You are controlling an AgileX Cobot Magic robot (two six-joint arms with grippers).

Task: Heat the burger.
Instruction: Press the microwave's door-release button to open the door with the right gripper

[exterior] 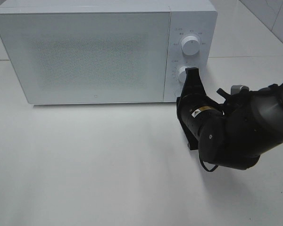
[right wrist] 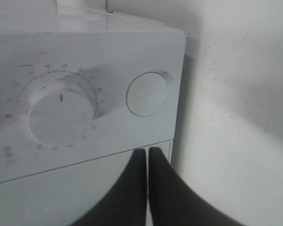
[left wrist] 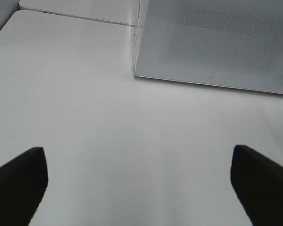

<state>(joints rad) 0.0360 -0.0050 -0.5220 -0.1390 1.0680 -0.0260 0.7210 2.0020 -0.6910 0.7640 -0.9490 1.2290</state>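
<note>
R gripper [exterior: 192, 71] pinched shut, empty, tips at right-hand ctrl panel of white box-shaped microwave [exterior: 85, 52]; lower round white dial [exterior: 181, 71] just left of tips. L gripper [left wrist: 137, 150] wide open, empty. No burger in view, prob. behind shut door.

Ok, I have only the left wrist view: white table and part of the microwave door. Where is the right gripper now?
Observer: The right gripper points at the lower knob of the microwave; contact I cannot tell.
Operator: Open or shut?
Observer: Shut, fingers pressed together.
Operator: Do you see the burger?
Observer: No view shows it; the door is closed along its full width.
</note>
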